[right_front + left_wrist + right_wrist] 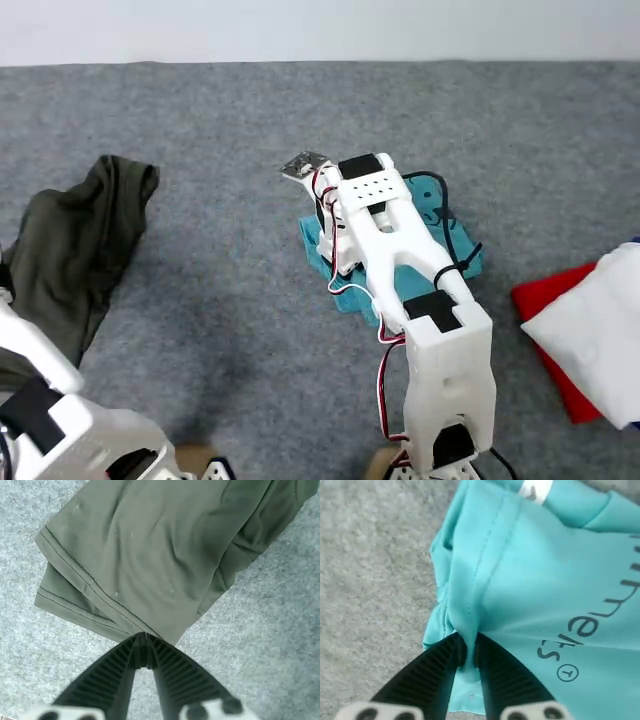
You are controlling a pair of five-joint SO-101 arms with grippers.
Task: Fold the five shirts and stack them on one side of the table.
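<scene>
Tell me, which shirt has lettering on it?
The turquoise shirt in the right gripper: dark letters cross it. The olive shirt, red shirt and white shirt show none.

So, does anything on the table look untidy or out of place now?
The olive shirt lies crumpled at the left of the table, unfolded. The teal shirt is bunched where the fingers of the right gripper pinch it. The red shirt and white shirt look folded.

surface: grey felt-like table (230, 110) covering, evenly textured — spans the whole width | back: plain pale wall (320, 30) along the far edge | light: soft, even — faint blurred shadows on the grey
</scene>
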